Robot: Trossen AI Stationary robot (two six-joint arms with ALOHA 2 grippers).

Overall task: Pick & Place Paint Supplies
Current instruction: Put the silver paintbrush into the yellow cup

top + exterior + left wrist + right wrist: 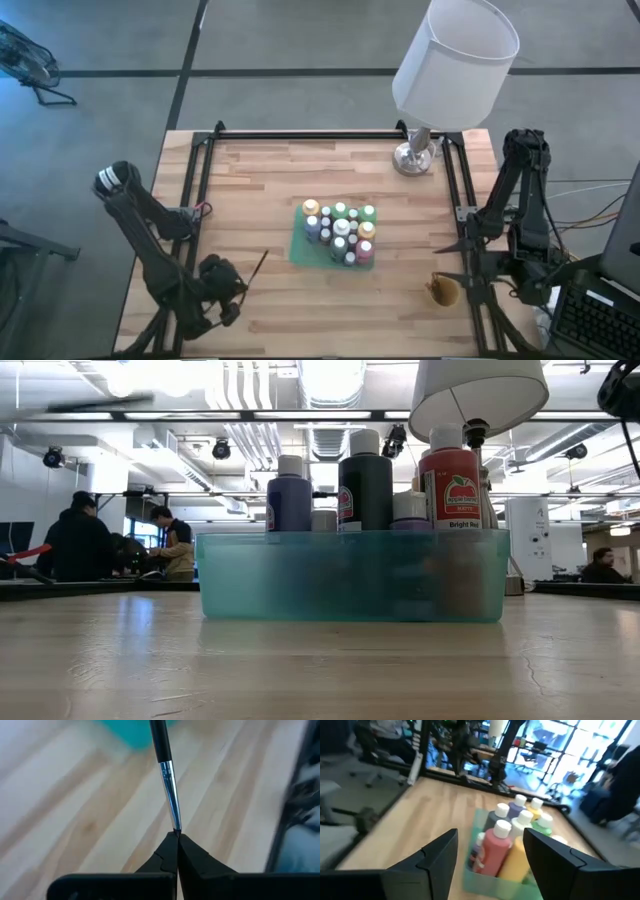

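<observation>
Left gripper [177, 836] sits at the table's near-left corner, fingers clenched together on the bristle tip of a thin dark-handled brush [167, 775]. The brush's silver ferrule and black handle run straight out from the fingertips toward the middle of the wooden table [260, 200]. In the high view the same brush [257, 266] lies as a thin slanted line just beyond the left gripper [228, 296], well apart from the bottles.

The paint bottles [340, 230] stand upright and packed together in a translucent teal tray [350, 575] at the table's centre. The low view shows a purple bottle [289, 495], a dark bottle [364, 482] and a red bottle [450, 478] rising above the tray's rim.

Right gripper [490, 855] is over the table's right side, by the frame rail; its fingers stand apart with nothing between them, the bottles lying ahead of it in its wrist view.

A small tan cup [444, 291] rests near the right edge. A white-shaded lamp [455, 60] stands at the far side.
</observation>
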